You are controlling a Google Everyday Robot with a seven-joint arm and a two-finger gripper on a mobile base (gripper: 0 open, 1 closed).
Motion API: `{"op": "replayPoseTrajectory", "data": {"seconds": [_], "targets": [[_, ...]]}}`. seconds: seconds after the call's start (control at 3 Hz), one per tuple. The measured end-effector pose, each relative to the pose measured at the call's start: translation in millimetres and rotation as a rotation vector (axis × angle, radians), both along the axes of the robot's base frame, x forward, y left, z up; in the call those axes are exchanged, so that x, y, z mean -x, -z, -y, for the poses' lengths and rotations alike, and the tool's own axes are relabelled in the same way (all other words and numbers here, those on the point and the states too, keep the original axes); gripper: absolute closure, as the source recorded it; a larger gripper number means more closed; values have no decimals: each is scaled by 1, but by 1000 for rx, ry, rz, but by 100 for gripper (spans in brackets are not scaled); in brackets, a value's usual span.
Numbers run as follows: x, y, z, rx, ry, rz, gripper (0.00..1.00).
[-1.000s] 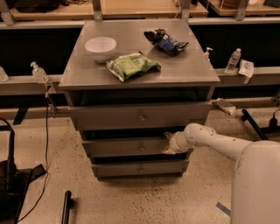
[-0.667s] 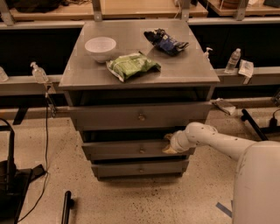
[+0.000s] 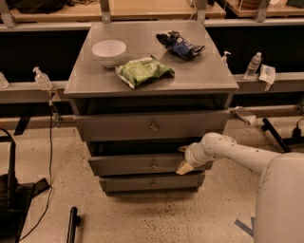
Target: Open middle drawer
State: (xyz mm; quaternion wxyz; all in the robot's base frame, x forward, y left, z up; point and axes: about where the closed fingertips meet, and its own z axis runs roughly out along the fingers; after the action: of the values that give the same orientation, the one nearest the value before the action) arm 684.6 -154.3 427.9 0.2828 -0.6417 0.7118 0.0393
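Barely any shift — gripper (image 3: 184, 158) at right front of the middle drawer (image 3: 133, 165), arm (image 3: 237, 152) low — grasp unclear.

Warm, dim light. Speckled beige floor (image 3: 142, 218) from 4 to 8 o'clock. Grey cabinet (image 3: 209, 78) at centre. Wooden workbench (image 3: 152, 8) at 12 o'clock; grey ledge (image 3: 21, 89) at 9 o'clock.

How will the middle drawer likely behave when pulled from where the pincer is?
Probably rigid: the middle drawer has a flat, hard-looking front. With the pincer at its right end, off the central knob, it may skew or bind.
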Motion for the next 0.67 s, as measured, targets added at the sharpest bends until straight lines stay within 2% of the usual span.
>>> {"op": "replayPoseTrajectory", "data": {"seconds": [0.33,0.67], "targets": [[41,-16,-15,-41,-137,-22,36],[87,-23,-19,-90,-252,-75,41]]}}
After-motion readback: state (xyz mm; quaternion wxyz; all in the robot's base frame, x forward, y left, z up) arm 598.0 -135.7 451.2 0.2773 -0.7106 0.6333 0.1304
